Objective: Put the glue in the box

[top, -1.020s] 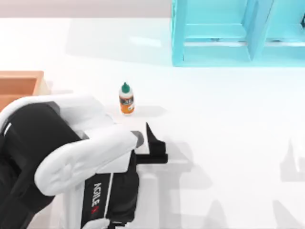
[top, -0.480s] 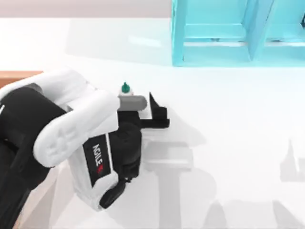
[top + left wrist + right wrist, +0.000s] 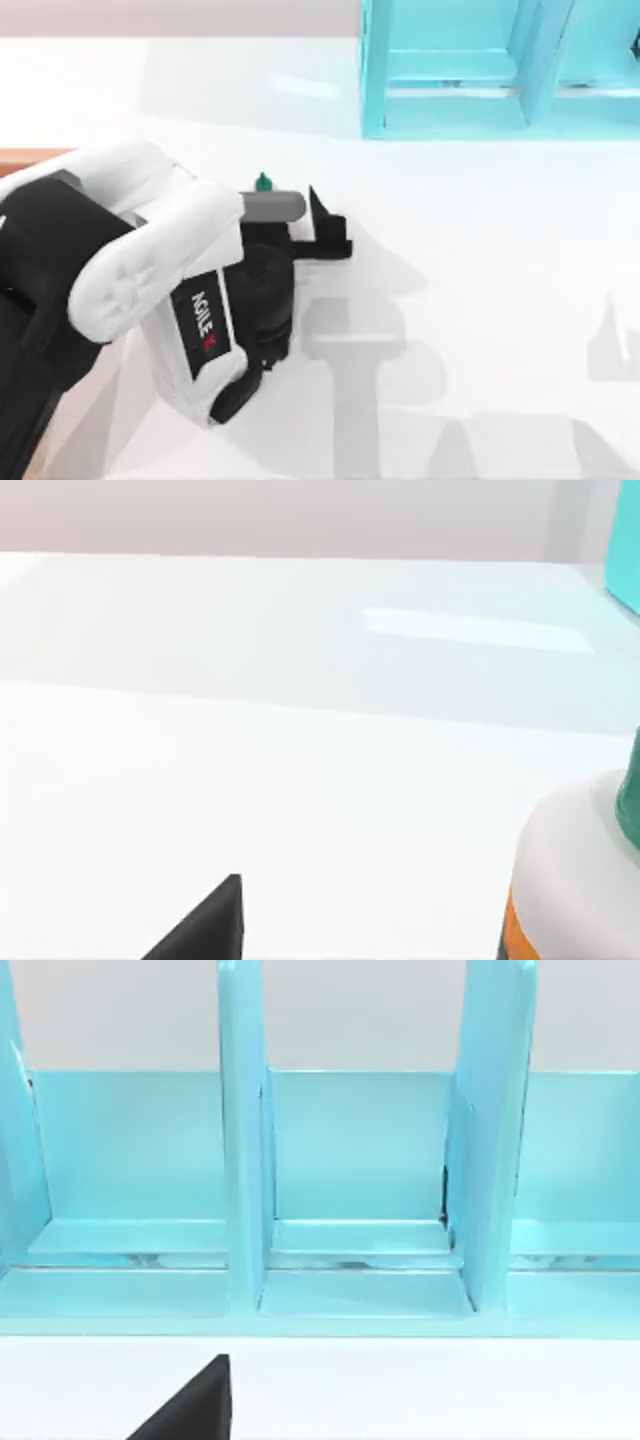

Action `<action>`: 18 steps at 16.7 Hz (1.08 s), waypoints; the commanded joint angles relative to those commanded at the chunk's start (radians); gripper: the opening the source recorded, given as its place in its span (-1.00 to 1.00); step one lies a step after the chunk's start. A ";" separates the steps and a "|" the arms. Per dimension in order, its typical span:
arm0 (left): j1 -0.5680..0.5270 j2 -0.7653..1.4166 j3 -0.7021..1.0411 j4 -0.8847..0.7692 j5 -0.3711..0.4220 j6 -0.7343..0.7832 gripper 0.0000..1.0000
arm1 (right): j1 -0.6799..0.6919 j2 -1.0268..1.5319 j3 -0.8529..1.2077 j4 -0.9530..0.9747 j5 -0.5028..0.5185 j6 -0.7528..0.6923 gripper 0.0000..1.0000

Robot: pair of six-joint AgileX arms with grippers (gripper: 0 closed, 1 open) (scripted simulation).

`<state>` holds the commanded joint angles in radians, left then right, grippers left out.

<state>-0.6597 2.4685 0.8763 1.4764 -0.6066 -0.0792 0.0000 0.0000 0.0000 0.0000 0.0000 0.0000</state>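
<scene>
since half a second ago your left arm has barely shifted, settling a little toward the far side of the counter (image 3: 480, 300), while a full second ago it sat well back and the glue (image 3: 263, 182) stood in plain sight. now, in the top view, your left gripper (image 3: 285, 215) sits right over the bottle, so that you see just the dark green cap poking out past the grey wrist cylinder. one black finger (image 3: 322, 222) juts out to the right of the bottle; the other finger is hidden under the arm, so you cannot tell whether the gripper is released or clenched on the bottle. in the left wrist view the glue (image 3: 580, 880) shows very close, with its white band, a sliver of orange body and the edge of the green cap, and a black fingertip (image 3: 205, 925) stands apart from it. the glue stands upright on the counter, left of centre. the box (image 3: 30, 156) shows as a thin reddish-brown strip at the left edge of the top view, behind your arm. the cyan-blue shelf unit (image 3: 450, 70) stands at the far right, and your right wrist view faces its compartments (image 3: 355, 1160), with a black fingertip (image 3: 195, 1405) of the right gripper low in that view.
</scene>
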 joint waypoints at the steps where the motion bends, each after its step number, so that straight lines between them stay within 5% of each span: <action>1: 0.000 0.000 0.000 0.000 0.000 0.000 0.55 | 0.000 0.000 0.000 0.000 0.000 0.000 1.00; 11: 0.000 0.000 0.000 0.000 0.000 0.000 -0.96 | 0.000 0.000 0.000 0.000 0.000 0.000 1.00; 18: 0.000 0.000 0.000 0.000 0.000 0.000 -1.00 | 0.000 0.000 0.000 0.000 0.000 0.000 1.00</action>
<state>-0.6597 2.4685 0.8763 1.4764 -0.6066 -0.0792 0.0000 0.0000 0.0000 0.0000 0.0000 0.0000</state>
